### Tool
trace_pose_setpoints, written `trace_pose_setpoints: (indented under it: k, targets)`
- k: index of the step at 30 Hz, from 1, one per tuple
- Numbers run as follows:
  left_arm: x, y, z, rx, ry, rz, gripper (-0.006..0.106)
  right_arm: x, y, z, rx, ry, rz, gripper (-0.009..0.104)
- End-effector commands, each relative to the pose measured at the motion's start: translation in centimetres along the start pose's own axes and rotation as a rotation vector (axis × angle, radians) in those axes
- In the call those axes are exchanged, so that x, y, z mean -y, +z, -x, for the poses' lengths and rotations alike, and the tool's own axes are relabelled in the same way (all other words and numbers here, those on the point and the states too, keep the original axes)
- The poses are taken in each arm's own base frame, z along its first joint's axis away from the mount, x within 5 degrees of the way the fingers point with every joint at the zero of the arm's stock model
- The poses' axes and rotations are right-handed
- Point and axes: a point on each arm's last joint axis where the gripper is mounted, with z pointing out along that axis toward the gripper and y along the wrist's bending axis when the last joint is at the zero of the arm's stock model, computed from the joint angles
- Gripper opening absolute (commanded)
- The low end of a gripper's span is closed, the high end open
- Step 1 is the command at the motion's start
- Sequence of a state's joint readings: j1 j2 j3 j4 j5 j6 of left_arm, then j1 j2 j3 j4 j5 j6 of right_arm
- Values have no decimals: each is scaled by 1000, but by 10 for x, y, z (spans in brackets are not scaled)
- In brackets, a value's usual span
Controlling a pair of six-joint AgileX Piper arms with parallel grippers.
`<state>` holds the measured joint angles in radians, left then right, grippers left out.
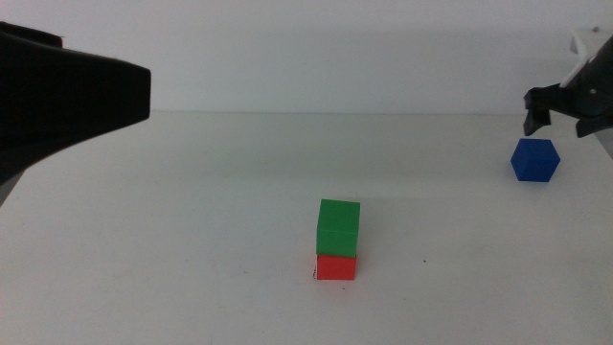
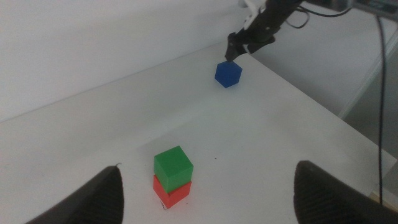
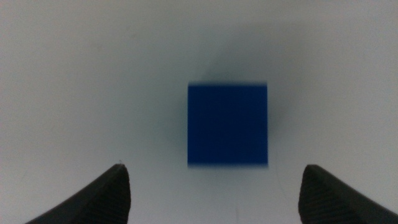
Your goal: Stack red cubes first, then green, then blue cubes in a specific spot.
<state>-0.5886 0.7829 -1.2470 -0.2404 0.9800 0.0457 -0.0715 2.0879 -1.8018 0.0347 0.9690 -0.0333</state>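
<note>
The green cube (image 1: 338,227) sits on top of the red cube (image 1: 336,266) near the table's middle front; the pair also shows as green cube (image 2: 173,165) on red cube (image 2: 171,192) in the left wrist view. The blue cube (image 1: 534,160) rests on the table at the far right. My right gripper (image 1: 557,117) hovers just above it, jaws open and not yet around the blue cube (image 3: 227,125). My left gripper (image 2: 205,193) is open with nothing in it, raised at the left, back from the stack.
The left arm's dark body (image 1: 57,91) fills the upper left of the middle view. The white table (image 1: 192,240) runs to a right edge (image 2: 323,112) close behind the blue cube. Cables (image 2: 379,93) hang beyond that edge.
</note>
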Motion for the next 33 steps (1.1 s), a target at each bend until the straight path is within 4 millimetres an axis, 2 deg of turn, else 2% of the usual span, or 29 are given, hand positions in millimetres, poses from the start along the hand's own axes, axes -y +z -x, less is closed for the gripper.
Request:
trace_pose_setpoints:
  k: [1,5,11,14,15,18,21,23,25,27,29,33]
  targets:
    - [1,-2,1,18,-11,-3,94,5,11,7,3,-9,-14,93]
    - [1,-2,1,18,-11,-3,94,10,35,8,-9,-31,-55,93]
    - [1,-2,1,18,-11,-3,94,13,60,6,-5,-45,-82,93]
    - [1,-2,1,18,-11,-3,94,13,70,7,16,-46,-79,88]
    - [1,-2,1,18,-11,-3,94,13,73,7,16,-45,-77,84]
    - [1,-2,1,18,-11,-3,94,12,81,5,0,-48,-76,63]
    - [1,-2,1,18,-11,-3,94,9,79,5,3,-66,-84,34]
    - [1,-2,1,18,-11,-3,94,4,65,8,14,-70,-103,10]
    - [1,-2,1,18,-11,-3,94,-6,42,11,29,-66,-120,-2]
    - [1,-2,1,18,-11,-3,94,-25,13,10,28,-70,-106,2]
    - [1,-2,1,18,-11,-3,94,-56,-21,2,24,-61,-73,5]
    - [1,-2,1,18,-11,-3,94,-128,-78,-39,62,-29,-39,5]
